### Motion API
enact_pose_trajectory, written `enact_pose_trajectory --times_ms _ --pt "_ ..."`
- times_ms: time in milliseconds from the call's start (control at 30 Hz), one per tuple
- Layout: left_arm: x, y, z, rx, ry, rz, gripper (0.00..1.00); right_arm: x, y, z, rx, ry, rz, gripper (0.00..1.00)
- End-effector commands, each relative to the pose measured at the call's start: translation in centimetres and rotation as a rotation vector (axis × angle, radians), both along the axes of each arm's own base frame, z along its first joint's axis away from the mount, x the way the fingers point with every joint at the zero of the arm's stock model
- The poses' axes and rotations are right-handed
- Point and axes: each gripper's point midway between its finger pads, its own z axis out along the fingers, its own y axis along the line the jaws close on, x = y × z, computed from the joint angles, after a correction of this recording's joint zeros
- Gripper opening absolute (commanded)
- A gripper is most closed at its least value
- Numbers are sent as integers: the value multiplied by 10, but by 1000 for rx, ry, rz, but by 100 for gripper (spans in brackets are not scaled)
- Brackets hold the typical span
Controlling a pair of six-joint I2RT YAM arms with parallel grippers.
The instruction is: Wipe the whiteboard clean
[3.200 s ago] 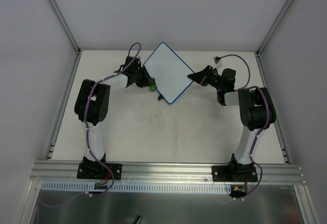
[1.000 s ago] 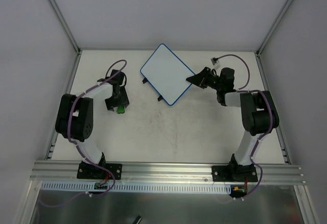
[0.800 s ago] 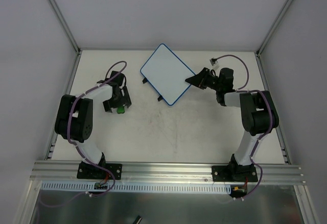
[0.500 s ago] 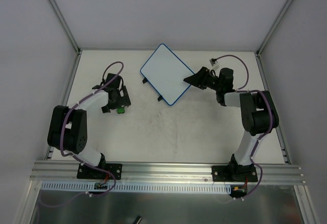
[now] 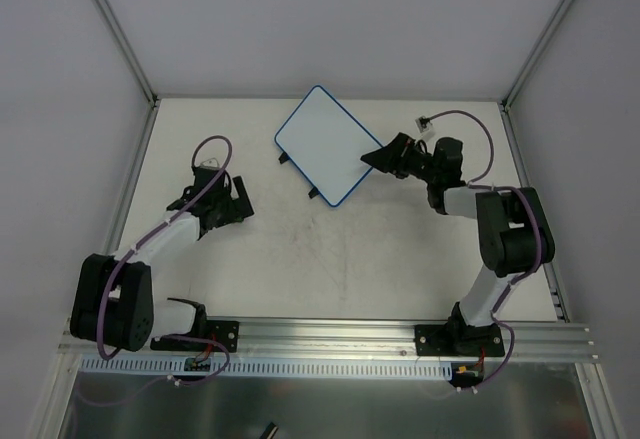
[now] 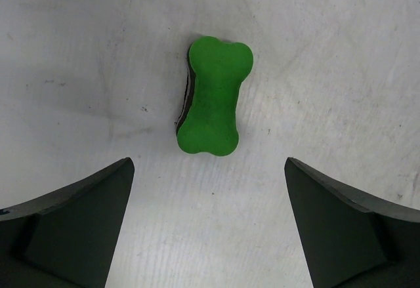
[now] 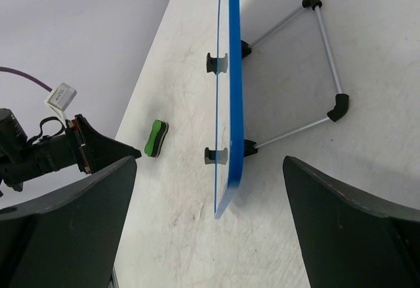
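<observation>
On the pale table, toward twelve o'clock, the blue-framed whiteboard rests on a wire stand. Right gripper, jaws wide, sits at its three o'clock edge. Left gripper, jaws wide, hovers over a green eraser at eight o'clock.

Blank blue-framed whiteboard, turned diamond-wise, propped on its wire stand at the table's far middle

Left arm stretched out low toward far left, black left gripper pointing straight down, fingers spread wide, holding nothing. Right arm folded with elbow up, black right gripper reaching left, fingers also wide apart.
</observation>
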Motion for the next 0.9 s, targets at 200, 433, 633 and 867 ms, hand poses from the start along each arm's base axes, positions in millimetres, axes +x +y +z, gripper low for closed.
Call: enact_pose_trajectory --times_ms 200,433,633,867 --pt "7 5 36 -15 -256 25 99 -17 -41 43 -66 -205 -179 99" --pt "0 12 36 8 -286 66 99 -41 -87 41 -174 -251 -409 99" --pt "1 17 42 18 -337 86 99 -62 -143 26 -377 -201 -659 99" --pt "20 20 89 91 -454 31 99 -82 -165 28 -524 -164 -695 99"
